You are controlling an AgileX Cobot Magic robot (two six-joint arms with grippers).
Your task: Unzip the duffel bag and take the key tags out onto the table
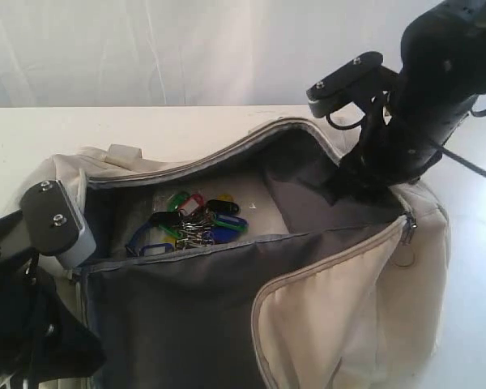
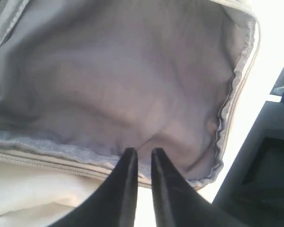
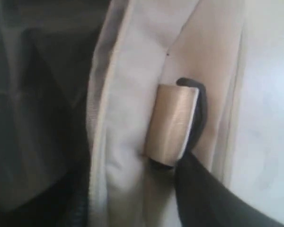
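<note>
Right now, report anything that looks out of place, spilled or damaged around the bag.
Nothing looks spilled or damaged. The duffel bag is unzipped and its front flap sags outward, dark lining showing, which fits the job. The key tags lie in one bunch on the bag's floor, none seen on the table.

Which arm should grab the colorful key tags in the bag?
Probably right: the right arm hangs over the open duffel bag where the key tags lie, while the left gripper is just in front of its rim.
</note>
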